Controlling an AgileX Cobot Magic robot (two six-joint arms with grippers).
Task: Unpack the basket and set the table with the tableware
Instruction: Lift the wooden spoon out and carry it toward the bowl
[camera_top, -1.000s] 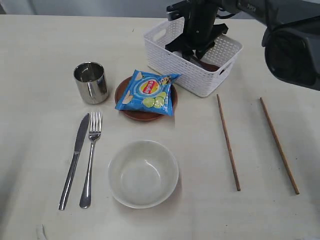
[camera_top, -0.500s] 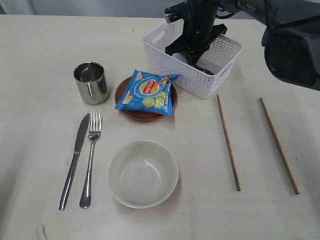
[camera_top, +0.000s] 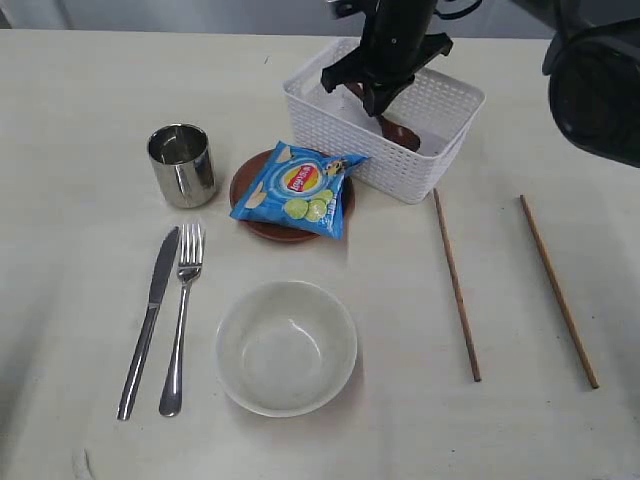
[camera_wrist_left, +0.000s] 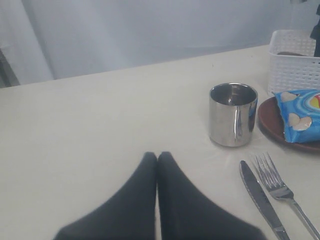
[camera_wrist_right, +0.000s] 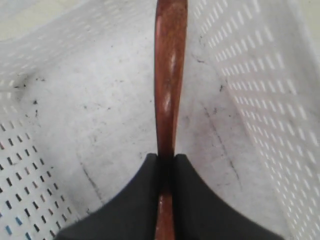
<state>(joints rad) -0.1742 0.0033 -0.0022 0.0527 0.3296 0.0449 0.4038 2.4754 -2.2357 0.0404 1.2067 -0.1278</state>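
My right gripper (camera_top: 381, 100) (camera_wrist_right: 166, 157) is shut on the handle of the reddish-brown spoon (camera_wrist_right: 168, 75), held above the floor of the white basket (camera_top: 340, 125); the spoon's bowl (camera_top: 400, 133) shows inside the basket. My left gripper (camera_wrist_left: 157, 156) is shut and empty, well above the table (camera_top: 80, 120), near the steel cup (camera_wrist_left: 233, 114). On the table lie the cup (camera_top: 182, 165), knife (camera_top: 150, 315), fork (camera_top: 180, 320), white bowl (camera_top: 286, 346), two chopsticks (camera_top: 456, 283) (camera_top: 558, 290), and the reddish-brown plate (camera_top: 250, 190).
A blue chip bag (camera_top: 297, 186) lies on the plate, right beside the basket's near wall. The right arm's dark body (camera_top: 600, 80) hangs over the far right corner of the table.
The right gripper has risen inside the basket with the spoon in it. The basket has shifted slightly and the chip bag moved a little. The left side is unchanged.
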